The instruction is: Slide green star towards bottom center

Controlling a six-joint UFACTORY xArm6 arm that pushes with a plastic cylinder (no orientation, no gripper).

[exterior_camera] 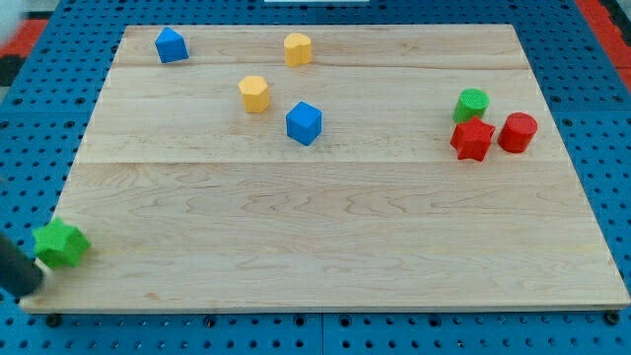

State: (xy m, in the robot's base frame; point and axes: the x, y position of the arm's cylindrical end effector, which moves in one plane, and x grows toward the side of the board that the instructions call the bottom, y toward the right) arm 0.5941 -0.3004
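The green star (60, 243) lies at the board's left edge, near the view's bottom left corner. My dark rod comes in from the view's left edge, and my tip (36, 277) sits just left of and below the star, touching or nearly touching its lower left side. The rod looks blurred.
A wooden board (325, 227) lies on a blue pegboard. A blue block (172, 45) and a yellow block (298, 48) sit near the top. A yellow block (254, 94) and a blue cube (304, 123) sit mid-left. A green cylinder (471, 103), a red star (472, 139) and a red cylinder (517, 132) cluster at the right.
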